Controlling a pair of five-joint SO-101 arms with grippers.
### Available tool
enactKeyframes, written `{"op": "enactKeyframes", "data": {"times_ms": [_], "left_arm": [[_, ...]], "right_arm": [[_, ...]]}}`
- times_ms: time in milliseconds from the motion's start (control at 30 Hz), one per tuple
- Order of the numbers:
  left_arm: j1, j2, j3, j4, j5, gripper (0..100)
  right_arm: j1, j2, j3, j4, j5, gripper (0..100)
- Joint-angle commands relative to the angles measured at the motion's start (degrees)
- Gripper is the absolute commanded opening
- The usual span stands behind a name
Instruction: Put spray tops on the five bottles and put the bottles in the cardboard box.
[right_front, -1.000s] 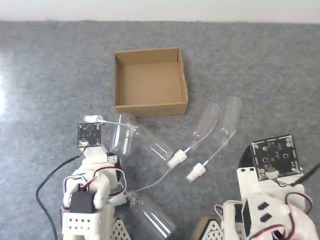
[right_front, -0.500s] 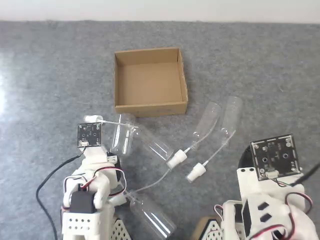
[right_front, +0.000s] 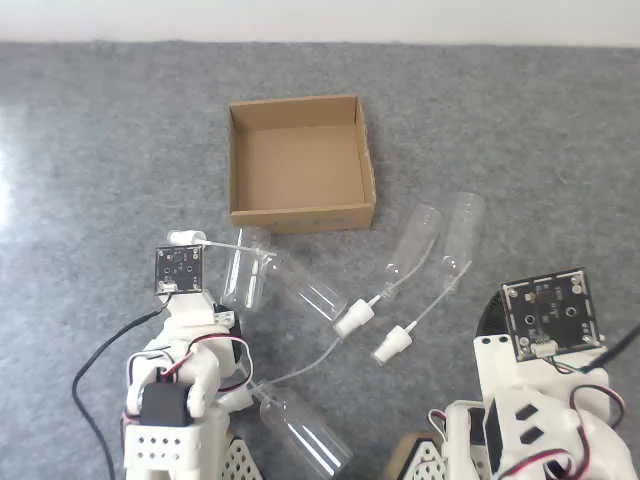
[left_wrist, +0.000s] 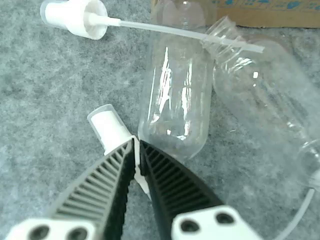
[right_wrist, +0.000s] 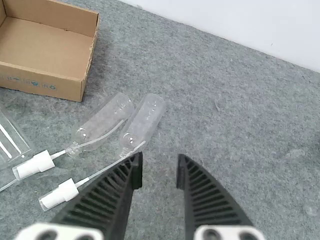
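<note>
My left gripper (left_wrist: 136, 146) is shut on a white spray top (left_wrist: 111, 129), low over the grey carpet beside two clear bottles (left_wrist: 177, 95) (left_wrist: 260, 95) that lie uncapped. Another spray top (left_wrist: 75, 17) lies past them, its thin tube across their necks. The cardboard box (right_front: 300, 160) stands open beyond. My right gripper (right_wrist: 158, 162) hangs open above the carpet, holding nothing. Ahead of it lie two more bottles (right_wrist: 102, 122) (right_wrist: 142, 120), each with the tube of a loose spray top (right_wrist: 32, 165) (right_wrist: 57, 195) reaching to its neck. A fifth bottle (right_front: 305, 430) lies between the arms' bases.
Grey carpet covers the table up to a white wall at the far edge. The left arm (right_front: 180, 340) and the right arm (right_front: 540, 400) stand at the near edge. A black cable (right_front: 95, 370) loops beside the left arm's base.
</note>
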Motion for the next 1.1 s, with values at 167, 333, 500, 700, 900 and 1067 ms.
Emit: {"op": "enactKeyframes", "data": {"times_ms": [167, 333, 500, 700, 900, 1067], "left_arm": [[0.0, -1.3, -0.7, -0.1, 0.4, 1], [0.0, -1.3, -0.7, -0.1, 0.4, 1], [0.0, -1.3, -0.7, -0.1, 0.4, 1], [0.0, -1.3, -0.7, -0.1, 0.4, 1], [0.0, -1.3, -0.7, -0.1, 0.4, 1], [0.0, -1.3, -0.7, -0.1, 0.4, 1]], "right_arm": [[-0.5, 6.5, -0.9, 0.6, -1.8, 19.1], [-7.5, 17.5, -2.7, 0.1, -7.6, 19.1], [-12.2, 26.3, -9.6, 0.1, -12.8, 19.1], [-12.6, 35.0, -12.7, -1.3, -14.3, 19.1], [-12.6, 41.5, -12.5, -6.1, -14.4, 19.1], [-12.5, 45.6, -12.4, -9.5, -14.4, 19.1]]}}
